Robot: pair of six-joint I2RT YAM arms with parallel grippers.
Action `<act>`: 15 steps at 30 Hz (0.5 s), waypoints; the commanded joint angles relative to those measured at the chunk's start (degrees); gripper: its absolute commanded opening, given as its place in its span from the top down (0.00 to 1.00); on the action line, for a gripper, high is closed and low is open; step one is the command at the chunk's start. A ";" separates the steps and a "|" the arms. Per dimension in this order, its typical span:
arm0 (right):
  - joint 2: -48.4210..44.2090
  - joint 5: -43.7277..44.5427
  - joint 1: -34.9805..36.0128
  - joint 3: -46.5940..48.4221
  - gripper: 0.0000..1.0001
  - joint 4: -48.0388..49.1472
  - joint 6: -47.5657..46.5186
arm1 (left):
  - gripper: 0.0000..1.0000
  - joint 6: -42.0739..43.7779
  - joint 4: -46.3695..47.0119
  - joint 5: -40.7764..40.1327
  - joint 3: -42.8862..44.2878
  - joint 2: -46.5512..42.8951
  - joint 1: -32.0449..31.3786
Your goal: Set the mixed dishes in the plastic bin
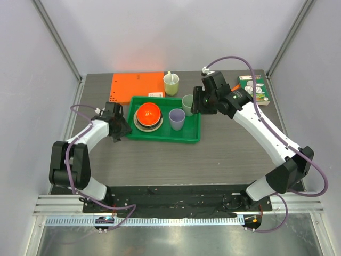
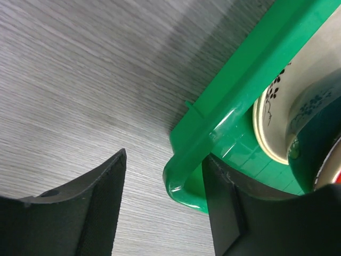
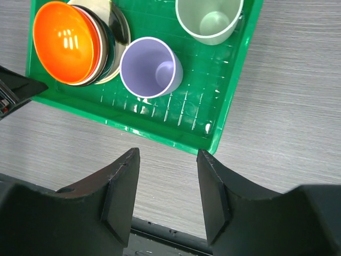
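The green plastic bin [image 1: 193, 133] lies mid-table. In it, the orange-red bowl [image 1: 148, 112] tops a stack of bowls and cream plates [image 2: 270, 109]; the lavender cup [image 1: 177, 118] and the sage-green cup [image 1: 187, 103] stand upright beside it. My left gripper [image 1: 125, 130] is open and straddles the bin's near-left corner [image 2: 184, 178], one finger over the bin floor, the other outside. My right gripper [image 1: 195, 104] is open and empty, held above the bin's far right by the sage cup. The right wrist view shows the orange bowl [image 3: 64, 40], lavender cup [image 3: 149, 66] and sage cup [image 3: 209, 18].
A flat orange board [image 1: 136, 87] lies behind the bin. A yellow-green cup with a spoon [image 1: 171, 84] stands next to it. A green and white box [image 1: 253, 88] lies at the back right. Grey walls enclose the table.
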 commanded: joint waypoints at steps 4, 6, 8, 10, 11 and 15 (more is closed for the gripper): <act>-3.51 0.13 -0.56 -1.07 0.47 0.56 -0.47 | 0.44 -2.84 4.56 2.05 -5.13 -4.84 -0.36; -3.25 -0.22 -0.65 -1.07 0.47 0.82 -0.21 | 0.45 -3.02 5.00 2.13 -6.62 -4.93 -1.15; -3.07 -0.58 -0.65 -1.07 0.47 1.08 0.06 | 0.48 -3.37 4.39 2.40 -7.15 -4.84 -1.59; -3.07 -0.75 -0.65 -1.07 0.47 1.17 0.15 | 0.49 -3.98 4.21 1.53 -7.77 -5.89 -2.20; -3.07 -0.75 -0.74 -1.07 0.47 1.26 0.15 | 0.49 -4.42 4.30 0.91 -8.55 -6.94 -2.99; -3.16 -0.58 -0.65 -1.94 0.47 1.44 0.06 | 0.48 -5.21 4.48 -0.06 -9.62 -10.02 -4.05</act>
